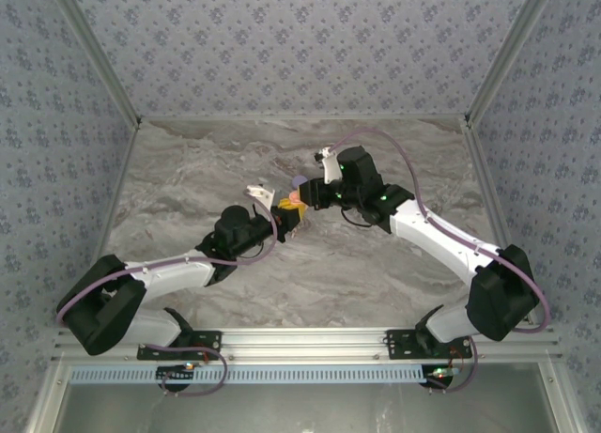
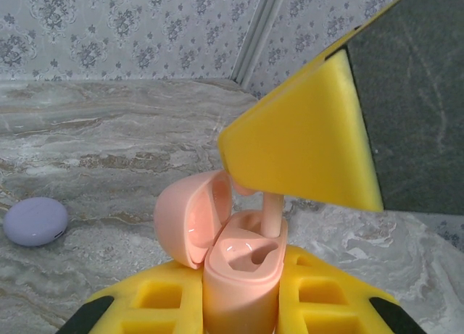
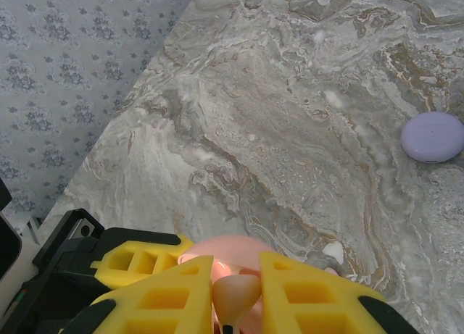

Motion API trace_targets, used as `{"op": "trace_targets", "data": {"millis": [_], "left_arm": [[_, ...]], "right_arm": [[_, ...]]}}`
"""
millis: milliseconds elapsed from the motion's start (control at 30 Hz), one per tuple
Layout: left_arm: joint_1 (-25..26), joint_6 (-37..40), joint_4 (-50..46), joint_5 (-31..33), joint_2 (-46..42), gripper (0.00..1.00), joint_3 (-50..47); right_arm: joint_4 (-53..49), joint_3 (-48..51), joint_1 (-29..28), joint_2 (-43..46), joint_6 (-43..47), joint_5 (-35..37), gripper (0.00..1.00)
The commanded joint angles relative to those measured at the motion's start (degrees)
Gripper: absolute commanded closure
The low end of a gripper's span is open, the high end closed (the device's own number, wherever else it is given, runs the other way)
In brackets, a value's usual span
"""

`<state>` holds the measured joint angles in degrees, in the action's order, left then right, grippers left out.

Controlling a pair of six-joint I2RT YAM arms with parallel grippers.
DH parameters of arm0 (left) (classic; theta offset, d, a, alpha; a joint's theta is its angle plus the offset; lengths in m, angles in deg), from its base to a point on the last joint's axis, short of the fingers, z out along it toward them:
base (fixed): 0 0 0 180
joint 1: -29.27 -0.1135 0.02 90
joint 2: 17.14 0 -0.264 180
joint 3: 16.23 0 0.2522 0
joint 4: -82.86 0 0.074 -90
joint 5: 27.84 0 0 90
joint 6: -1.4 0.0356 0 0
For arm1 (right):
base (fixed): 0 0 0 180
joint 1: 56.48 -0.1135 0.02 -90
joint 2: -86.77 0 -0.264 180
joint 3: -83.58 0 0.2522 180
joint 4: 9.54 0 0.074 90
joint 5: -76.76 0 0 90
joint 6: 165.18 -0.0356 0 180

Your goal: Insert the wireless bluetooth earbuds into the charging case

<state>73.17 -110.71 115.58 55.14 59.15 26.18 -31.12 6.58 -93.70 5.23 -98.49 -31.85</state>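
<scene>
With my left hand (image 2: 243,309) clenched on the open pink charging case (image 2: 243,269) and my right hand (image 3: 233,277) grasping the pink earbud (image 2: 270,216) just above it, I should press the stem straight down into its socket, slowly, without tilting, before I release.

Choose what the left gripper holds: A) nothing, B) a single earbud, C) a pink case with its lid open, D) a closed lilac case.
C: the left gripper clamps the pink case, its lid swung open; the lilac case lies apart on the table.
</scene>
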Motion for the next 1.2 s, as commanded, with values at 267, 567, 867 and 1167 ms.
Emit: {"op": "trace_targets", "data": {"millis": [267,567,867,1167], "left_arm": [[0.3,-1.0,1.4,0.7,-0.4,0.81,2.2],[0.3,-0.5,0.9,1.2,-1.2,0.81,2.2],[0.3,0.7,-1.2,1.9,-2.0,0.81,2.1],[0.3,4.3,-11.1,3.9,-8.2,0.81,0.9]], "right_arm": [[-0.2,-0.6,-1.1,-0.2,1.2,1.2,0.78],[-1.6,0.3,-1.5,1.1,1.8,2.9,0.60],[-4.6,-1.3,-1.8,2.4,3.1,5.3,0.56],[-12.2,-3.0,-1.5,2.2,5.6,14.8,0.52]]}}
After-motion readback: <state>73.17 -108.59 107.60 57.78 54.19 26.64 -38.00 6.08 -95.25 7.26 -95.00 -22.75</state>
